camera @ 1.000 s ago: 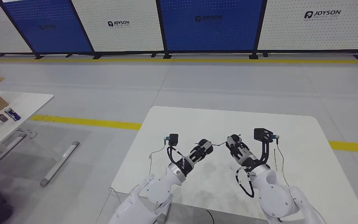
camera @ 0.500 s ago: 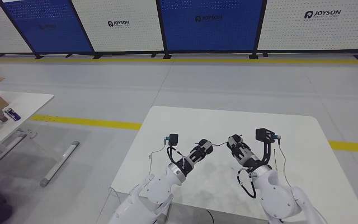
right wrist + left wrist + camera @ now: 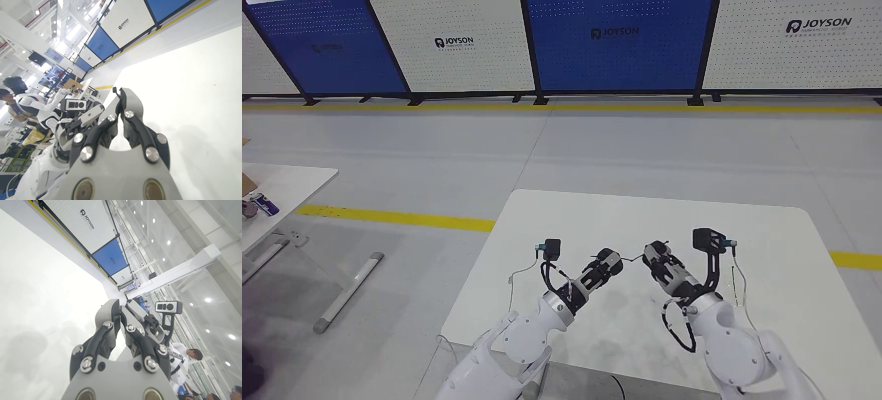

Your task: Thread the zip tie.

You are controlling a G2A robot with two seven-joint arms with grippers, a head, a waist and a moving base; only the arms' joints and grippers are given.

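Observation:
Both grippers hang well above the white table [image 3: 642,215], tips facing each other a short way apart. A thin black zip tie [image 3: 631,258] spans the gap between them. My right gripper [image 3: 647,256] [image 3: 120,94] is shut on the tie, and the tie's small black head [image 3: 114,89] sticks out past its fingertips. My left gripper [image 3: 614,261] [image 3: 120,311] is shut too, pads pressed together on the strap near its other end, which pokes out past the gripper's far side. In the left wrist view, the right gripper's fingers [image 3: 137,310] show just beyond my left one.
The table's near edge [image 3: 542,350] lies under the forearms, and its far edge [image 3: 642,193] borders bare floor. Another white table [image 3: 282,185] stands far to the left. Blue and white panels [image 3: 622,45] line the back.
The right gripper has shifted slightly toward the left gripper, narrowing the gap. The left gripper has stayed put.

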